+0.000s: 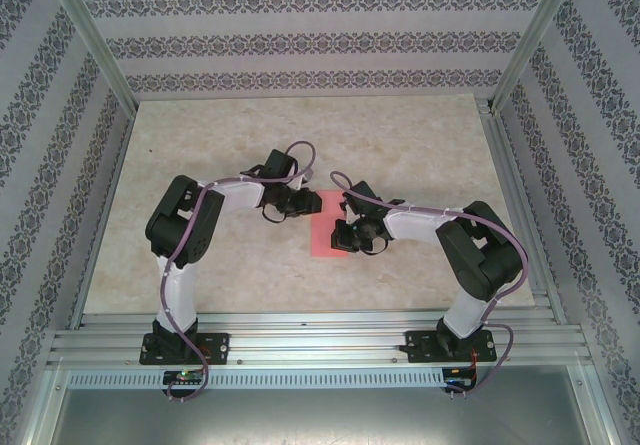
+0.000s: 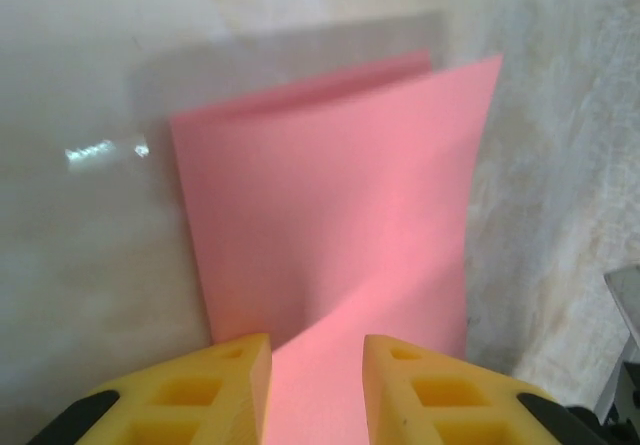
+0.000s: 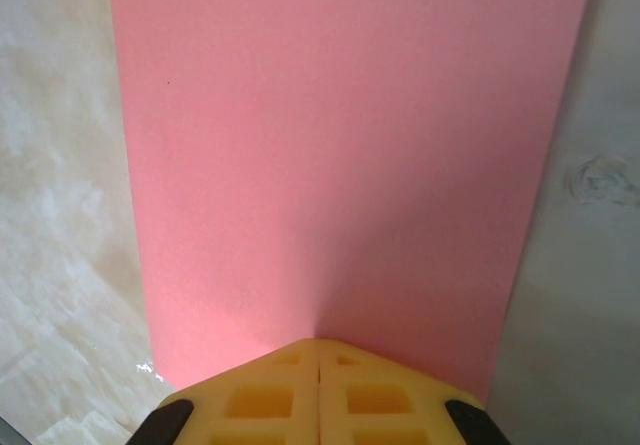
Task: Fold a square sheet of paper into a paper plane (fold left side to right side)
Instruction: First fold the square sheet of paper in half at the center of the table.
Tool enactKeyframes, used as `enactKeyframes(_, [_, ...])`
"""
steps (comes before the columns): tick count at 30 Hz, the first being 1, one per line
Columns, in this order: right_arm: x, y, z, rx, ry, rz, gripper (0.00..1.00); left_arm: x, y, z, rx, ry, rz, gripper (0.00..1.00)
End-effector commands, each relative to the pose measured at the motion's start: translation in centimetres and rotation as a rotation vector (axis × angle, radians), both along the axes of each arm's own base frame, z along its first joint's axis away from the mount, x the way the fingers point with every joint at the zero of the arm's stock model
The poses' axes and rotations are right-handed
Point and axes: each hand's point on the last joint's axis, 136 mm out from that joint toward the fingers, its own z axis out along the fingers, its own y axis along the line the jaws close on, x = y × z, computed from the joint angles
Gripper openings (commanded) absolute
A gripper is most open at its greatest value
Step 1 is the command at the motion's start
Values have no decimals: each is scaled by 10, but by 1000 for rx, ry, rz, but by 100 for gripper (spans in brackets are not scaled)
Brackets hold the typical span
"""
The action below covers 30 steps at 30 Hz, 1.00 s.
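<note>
right gripper point(image 3: 318, 344) clamped shut, tips on folded square sheet of paper point(image 1: 322, 231) | left gripper point(image 2: 317, 347) parted | long axis near-far

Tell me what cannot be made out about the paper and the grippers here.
1. Left wrist view: the open left gripper hides the near edge of the square sheet of paper.
2. Right wrist view: the shut right gripper covers the near edge; pinching or only pressing is unclear. The picture's top cuts off the far edge.
3. Top external view: both grippers cover part of the sheet; the fold is too small.
</note>
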Motion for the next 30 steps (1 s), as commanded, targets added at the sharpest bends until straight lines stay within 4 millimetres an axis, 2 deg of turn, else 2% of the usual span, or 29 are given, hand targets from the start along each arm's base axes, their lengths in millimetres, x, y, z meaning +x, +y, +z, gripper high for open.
enactKeyframes(1, [-31, -45, -47, -242, 104, -8, 6, 42, 17, -2, 52, -114, 58, 32])
enactKeyframes(12, [-31, -47, -46, -245, 98, -12, 7, 64, 11, -3, 52, -122, 67, 32])
enactKeyframes(14, [-31, -46, -46, -244, 98, -11, 7, 65, 14, 0, 52, -129, 73, 32])
enactKeyframes(19, [-29, -44, -46, -238, 96, -11, 7, 63, 30, 23, 71, -179, 92, 32])
enactKeyframes(24, [-29, -45, -46, -239, 94, -13, 7, 42, 32, 48, 17, -216, 69, 30])
enactKeyframes(30, [-28, -45, -46, -241, 93, -16, 7, 3, 13, 46, -86, -152, -5, 24])
